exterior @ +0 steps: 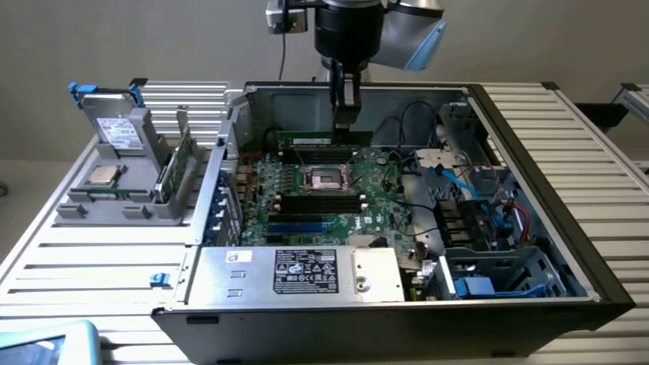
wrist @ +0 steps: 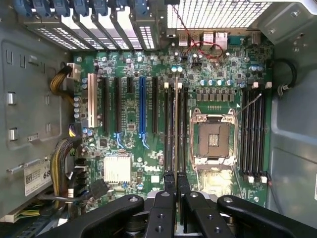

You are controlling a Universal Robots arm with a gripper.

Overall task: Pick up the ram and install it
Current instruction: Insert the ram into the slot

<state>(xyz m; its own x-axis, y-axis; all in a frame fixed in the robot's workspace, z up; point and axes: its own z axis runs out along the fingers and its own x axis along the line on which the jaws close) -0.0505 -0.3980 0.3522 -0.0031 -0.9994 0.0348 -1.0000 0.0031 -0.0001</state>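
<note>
The open case [exterior: 552,198] lies on its side on the slatted worktop, and the board [wrist: 130,114] fills its floor. The arm reaches straight down into it, above the slots on the side of the socket nearest the exterior camera. The gripper [wrist: 176,191] has its fingers pressed onto the ram [wrist: 176,124], one on each face. From the wrist the stick shows edge-on, running along the bank of slots just beside the socket [wrist: 214,139]. From outside, the ram [exterior: 316,140] is held on its long edge, high over the slots on the near side of the socket. So the pick-up looks done and the stick looks lined up with a slot. It is not yet pushed home or resting at the slot mouth, so the seating counts as unfinished. There is room at this height: the far case wall is well away, beyond the socket, and black cables [exterior: 400,122] loop near the gripper on the exterior view's right. Straight above, the case is open
</note>
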